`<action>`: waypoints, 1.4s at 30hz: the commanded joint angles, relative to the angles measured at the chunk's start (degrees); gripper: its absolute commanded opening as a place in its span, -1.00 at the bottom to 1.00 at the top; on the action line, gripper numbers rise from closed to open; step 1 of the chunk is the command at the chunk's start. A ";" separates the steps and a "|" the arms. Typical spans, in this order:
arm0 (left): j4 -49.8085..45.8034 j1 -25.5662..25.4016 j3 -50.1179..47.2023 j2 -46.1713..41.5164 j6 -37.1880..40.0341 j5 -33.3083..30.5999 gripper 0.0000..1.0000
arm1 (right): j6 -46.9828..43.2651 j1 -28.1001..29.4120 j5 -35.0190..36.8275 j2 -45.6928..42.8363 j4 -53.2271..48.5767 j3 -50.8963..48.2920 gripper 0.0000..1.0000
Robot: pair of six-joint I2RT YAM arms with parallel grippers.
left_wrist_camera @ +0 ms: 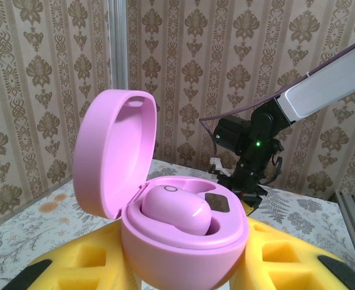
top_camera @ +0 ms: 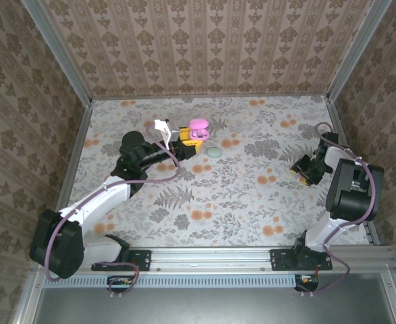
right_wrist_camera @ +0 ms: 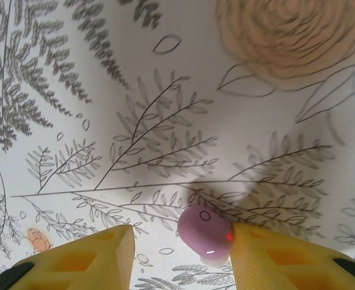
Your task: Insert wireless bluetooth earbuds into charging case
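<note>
Case (left_wrist_camera: pixel 183 241) at 12 o'clock, lid up, one earbud (left_wrist_camera: pixel 174 208) seated | your left end effector (top_camera: pixel 186 137) clamps it, steadying it for loading | right end effector (right_wrist_camera: pixel 182 241) at 3 o'clock, part open around second earbud (right_wrist_camera: pixel 204 234), which touches one finger, not pinched

The surface (top_camera: pixel 251 202) wears a pale cloth printed with grey ferns and orange blooms; patterned wall panels (top_camera: pixel 204 47) stand along its far and side edges; a small pale green round object (top_camera: pixel 214 152) lies on it near the far middle; in the right wrist view a pink earbud (right_wrist_camera: pixel 205 233) shows against the fern print; whether it rests there cannot be told.
</note>
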 commanded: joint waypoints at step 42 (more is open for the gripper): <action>-1.42 0.38 1.52 -2.29 2.03 -0.45 -0.49 | -2.57 13.15 18.72 8.41 -16.42 16.21 -0.15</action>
